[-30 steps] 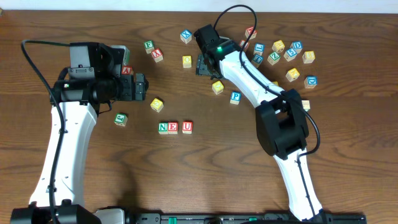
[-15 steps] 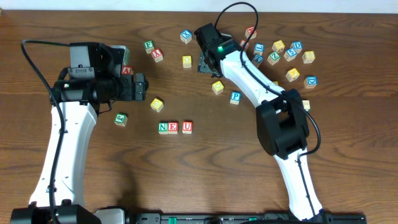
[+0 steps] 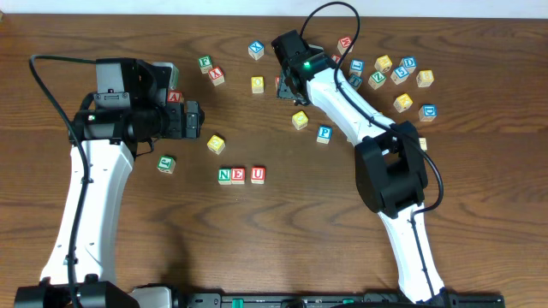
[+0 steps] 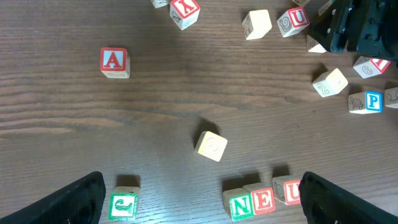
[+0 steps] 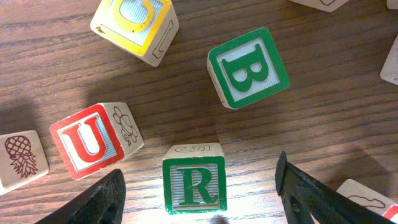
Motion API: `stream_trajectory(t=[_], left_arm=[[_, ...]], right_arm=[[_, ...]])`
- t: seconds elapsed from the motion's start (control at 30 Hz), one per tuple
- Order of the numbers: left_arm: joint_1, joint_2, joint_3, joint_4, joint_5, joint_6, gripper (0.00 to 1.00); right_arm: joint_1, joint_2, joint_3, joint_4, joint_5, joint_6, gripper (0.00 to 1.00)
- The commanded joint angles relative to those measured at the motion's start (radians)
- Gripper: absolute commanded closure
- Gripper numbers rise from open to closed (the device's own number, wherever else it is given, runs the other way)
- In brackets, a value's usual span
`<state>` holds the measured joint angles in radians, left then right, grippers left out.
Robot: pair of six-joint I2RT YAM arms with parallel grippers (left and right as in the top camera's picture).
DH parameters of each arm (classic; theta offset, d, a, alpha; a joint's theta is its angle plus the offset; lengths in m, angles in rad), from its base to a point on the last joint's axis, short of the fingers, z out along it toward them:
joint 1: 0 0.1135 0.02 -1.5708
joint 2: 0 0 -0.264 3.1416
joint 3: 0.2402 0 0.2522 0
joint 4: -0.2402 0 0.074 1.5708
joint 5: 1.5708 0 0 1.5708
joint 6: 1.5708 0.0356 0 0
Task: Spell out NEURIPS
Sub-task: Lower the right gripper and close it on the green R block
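The N (image 3: 224, 175), E (image 3: 239, 175) and U (image 3: 258, 174) blocks stand in a row at mid table. They also show in the left wrist view, N (image 4: 239, 204), E (image 4: 262, 200) and U (image 4: 289, 190). My right gripper (image 5: 199, 190) is open, low over the table. A green R block (image 5: 194, 183) stands between its fingers, untouched. In the overhead view the right gripper (image 3: 286, 85) hides that block. A blue P block (image 3: 324, 133) lies to the right of the row. My left gripper (image 3: 199, 120) is open and empty, left of the row.
Around the R lie a green B (image 5: 247, 67), a red U (image 5: 94, 140), a yellow block (image 5: 135, 25) and a pineapple block (image 5: 22, 160). Several loose blocks (image 3: 394, 73) cluster at the back right. A red A (image 4: 114, 62), a green block (image 4: 124, 204) and a yellow block (image 4: 211, 145) lie near my left gripper.
My right gripper has shifted slightly toward the far side and to the right. The left arm and the N E U row have not moved.
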<state>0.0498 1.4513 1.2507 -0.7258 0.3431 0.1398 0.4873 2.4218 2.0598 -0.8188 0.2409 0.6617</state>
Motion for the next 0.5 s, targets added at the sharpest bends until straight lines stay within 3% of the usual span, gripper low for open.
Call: stream_trajectory(t=[0.0,0.47], left_arm=[[0.002,0.001,0.023,0.0,0.015,0.021,0.02],[0.002,0.001,0.023,0.0,0.015,0.021,0.02]], right_arm=[[-0.002,0.016,0.012,-0.003,0.024,-0.005,0.27],[-0.002,0.027,0.012,0.006,0.042,-0.005,0.29]])
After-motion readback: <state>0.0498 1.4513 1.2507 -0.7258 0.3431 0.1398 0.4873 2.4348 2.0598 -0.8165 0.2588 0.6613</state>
